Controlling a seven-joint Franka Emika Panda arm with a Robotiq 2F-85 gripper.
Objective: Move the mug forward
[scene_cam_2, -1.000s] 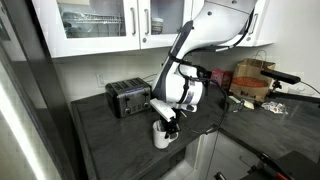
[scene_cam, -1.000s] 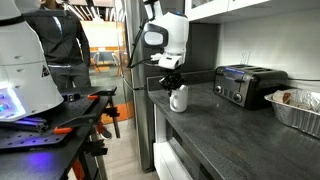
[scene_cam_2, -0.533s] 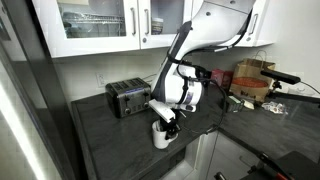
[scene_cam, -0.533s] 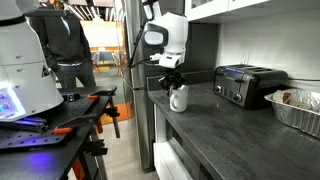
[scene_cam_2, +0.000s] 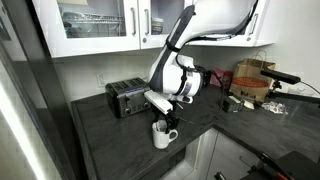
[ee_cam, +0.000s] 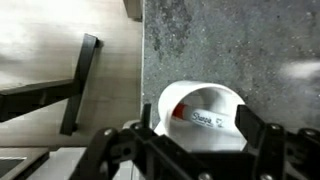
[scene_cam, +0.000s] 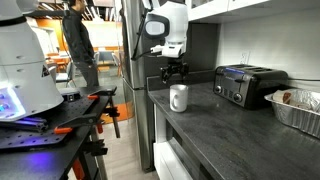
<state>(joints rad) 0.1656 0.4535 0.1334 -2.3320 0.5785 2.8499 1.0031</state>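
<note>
The white mug (scene_cam: 179, 97) stands upright on the dark stone counter (scene_cam: 230, 130) near its front corner, and it also shows in an exterior view as the mug (scene_cam_2: 163, 135). My gripper (scene_cam: 175, 70) hangs open just above it and touches nothing. From the wrist camera I look down into the mug (ee_cam: 205, 100), where a red Sharpie marker (ee_cam: 195, 119) lies inside. The gripper (ee_cam: 199, 118) has a black finger on either side of the rim, both clear of it.
A black-and-silver toaster (scene_cam: 247, 84) stands further back on the counter, also seen as the toaster (scene_cam_2: 128, 97). A foil tray (scene_cam: 300, 108) sits beyond it. The counter edge (ee_cam: 141, 60) drops to the floor beside the mug. Wall cabinets (scene_cam_2: 100, 25) hang overhead.
The gripper was shut on the mug; it has opened, let the mug go and risen above it. The mug stays put on the counter.
</note>
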